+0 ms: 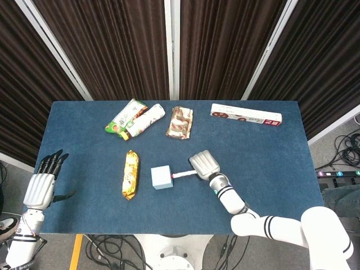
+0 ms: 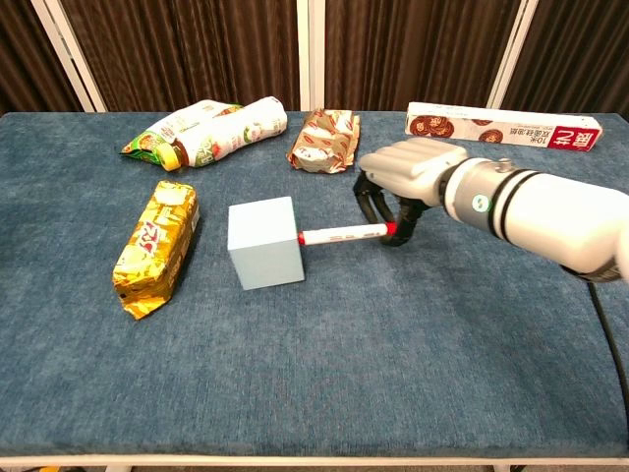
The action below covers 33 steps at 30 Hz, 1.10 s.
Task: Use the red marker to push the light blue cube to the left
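Note:
The light blue cube sits mid-table, just right of the yellow snack pack. My right hand grips the red marker, which lies level and points left. Its red tip touches the cube's right face. My left hand hovers open over the table's left edge, fingers spread, and appears only in the head view.
A yellow snack pack lies close on the cube's left. At the back are a green pouch with a bottle, a brown wrapper and a long white box. The blue table spreads in front.

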Motion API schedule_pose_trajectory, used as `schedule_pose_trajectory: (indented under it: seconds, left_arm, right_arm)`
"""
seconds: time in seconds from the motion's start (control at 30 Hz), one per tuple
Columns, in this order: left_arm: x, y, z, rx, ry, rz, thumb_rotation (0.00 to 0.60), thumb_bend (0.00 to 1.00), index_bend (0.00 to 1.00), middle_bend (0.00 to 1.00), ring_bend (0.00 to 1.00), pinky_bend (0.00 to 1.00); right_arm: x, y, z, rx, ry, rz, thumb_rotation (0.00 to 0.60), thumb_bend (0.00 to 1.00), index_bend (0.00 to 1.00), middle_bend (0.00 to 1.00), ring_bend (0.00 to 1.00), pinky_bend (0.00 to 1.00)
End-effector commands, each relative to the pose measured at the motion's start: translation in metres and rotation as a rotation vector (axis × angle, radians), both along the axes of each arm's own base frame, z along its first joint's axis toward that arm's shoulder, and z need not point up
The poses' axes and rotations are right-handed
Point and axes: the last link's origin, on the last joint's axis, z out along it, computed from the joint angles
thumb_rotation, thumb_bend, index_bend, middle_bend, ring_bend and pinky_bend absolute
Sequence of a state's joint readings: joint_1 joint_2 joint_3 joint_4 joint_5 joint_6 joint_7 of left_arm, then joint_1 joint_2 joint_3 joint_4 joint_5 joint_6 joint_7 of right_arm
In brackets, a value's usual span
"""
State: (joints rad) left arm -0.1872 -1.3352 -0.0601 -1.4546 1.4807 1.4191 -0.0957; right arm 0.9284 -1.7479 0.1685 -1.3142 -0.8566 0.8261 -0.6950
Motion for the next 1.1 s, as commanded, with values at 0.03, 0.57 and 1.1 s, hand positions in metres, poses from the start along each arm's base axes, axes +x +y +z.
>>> schedule_pose_trajectory:
  seconds: [0.03,0.57,1.1]
  left_arm:
    - [0.000,0.000,0.000,-0.001,0.000,-0.001,0.600,0.00,0.12,0.10,0.04,0.07]
    - [0.002,0.000,0.000,-0.001,0.001,-0.006,0.600,0.00,0.12,0.10,0.04,0.07]
    - [0.002,0.001,-0.007,-0.019,0.021,-0.007,0.600,0.00,0.12,0.10,0.04,0.07]
  right_arm:
    - [0.007,0.000,-0.004,0.005,-0.003,0.002,0.600,0.34,0.76,0.71,1.00,1.00]
    - [-0.028,-0.002,0.037,-0.072,0.059,-0.034,0.600,0.34,0.75,0.71,1.00,1.00]
    - [-0.109,0.014,0.088,-0.122,0.091,-0.136,0.600,0.34,0.76,0.71,1.00,1.00]
